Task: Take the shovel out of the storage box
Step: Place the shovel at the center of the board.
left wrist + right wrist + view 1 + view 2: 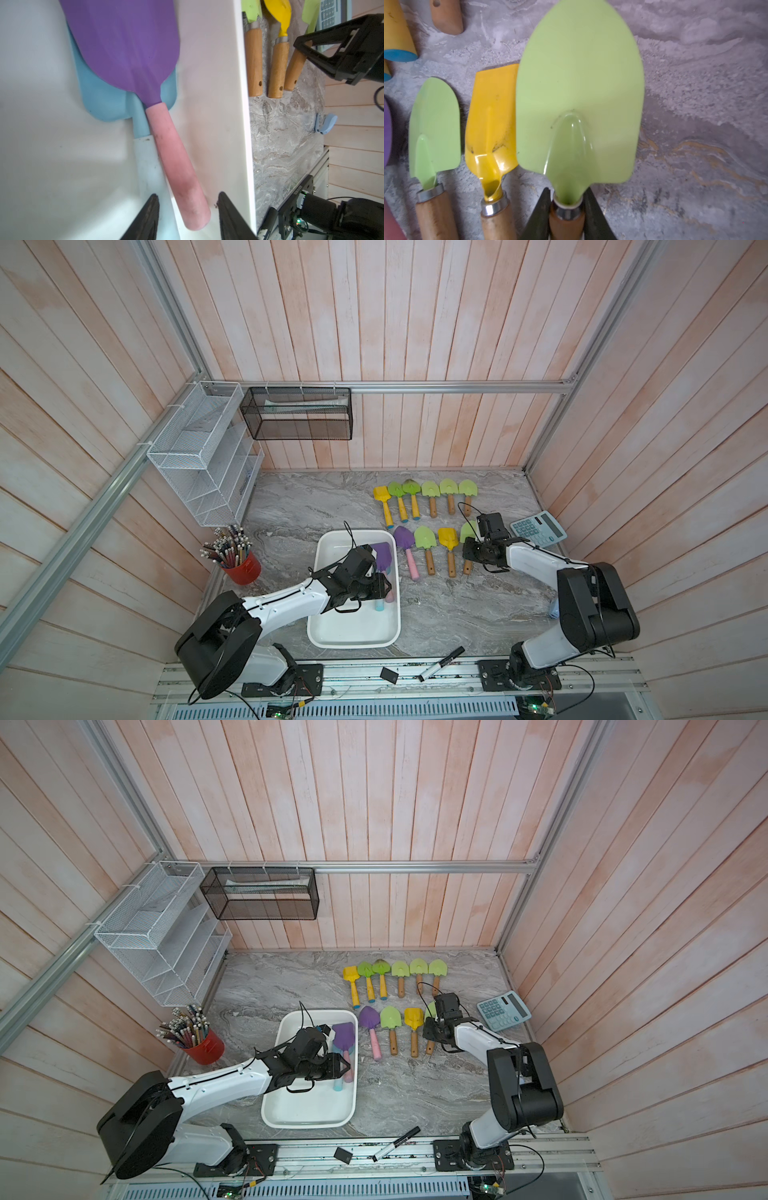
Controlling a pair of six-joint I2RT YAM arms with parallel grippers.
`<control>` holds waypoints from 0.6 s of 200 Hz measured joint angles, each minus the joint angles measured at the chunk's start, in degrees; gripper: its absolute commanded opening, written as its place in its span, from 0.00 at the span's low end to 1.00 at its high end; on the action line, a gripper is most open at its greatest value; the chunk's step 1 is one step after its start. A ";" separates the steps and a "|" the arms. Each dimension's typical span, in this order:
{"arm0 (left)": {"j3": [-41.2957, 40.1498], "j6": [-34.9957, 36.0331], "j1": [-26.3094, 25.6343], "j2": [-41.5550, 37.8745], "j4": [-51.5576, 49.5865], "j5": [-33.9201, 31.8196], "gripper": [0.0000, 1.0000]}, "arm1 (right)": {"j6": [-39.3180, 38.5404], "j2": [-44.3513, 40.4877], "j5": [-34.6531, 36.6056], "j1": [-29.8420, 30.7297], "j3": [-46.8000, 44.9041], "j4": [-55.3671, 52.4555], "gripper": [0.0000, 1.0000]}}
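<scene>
Shovels lie in two places in both top views. The storage box (357, 628) sits low in the middle of the frame. Inside it a purple shovel (383, 556) lies on top of a blue shovel (379, 605), close to the box's right wall. The left claw (384, 585) is down in the box over their handles. To the right, two rows of shovels lie on the table (457, 614). A calculator (538, 529) sits past them, and a red cup (245, 570) of pencils stands at the left.

In the left wrist view, the left claw (188, 195) has its fingers apart. One finger is on each side of the pink handle (176, 162) and nothing is squeezed yet. The blue shovel (99, 99) has a pale handle that touches the pink one, and the box wall (207, 83) is close on the other side. I think the claw should pinch only the pink handle, a bit up from its tip. Then it should lift straight up. If not, it may grab both handles or scrape the wall.

In the right wrist view, the right claw (568, 190) is clamped on the neck of a green shovel (579, 93). Its blade covers the edge of a yellow shovel (492, 116), so they could bump.
</scene>
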 measured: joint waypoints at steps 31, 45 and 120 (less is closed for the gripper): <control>0.42 0.37 -0.66 0.57 -1.03 -1.18 0.49 | -0.02 0.85 0.52 -0.52 0.22 0.33 0.23; 0.72 0.57 -0.83 0.70 -1.68 -1.49 0.49 | -0.02 1.46 0.59 -0.57 0.55 0.39 0.24; 2.23 0.87 -1.81 1.20 -3.82 -3.91 0.49 | -0.02 3.63 0.83 -0.68 0.92 1.20 0.28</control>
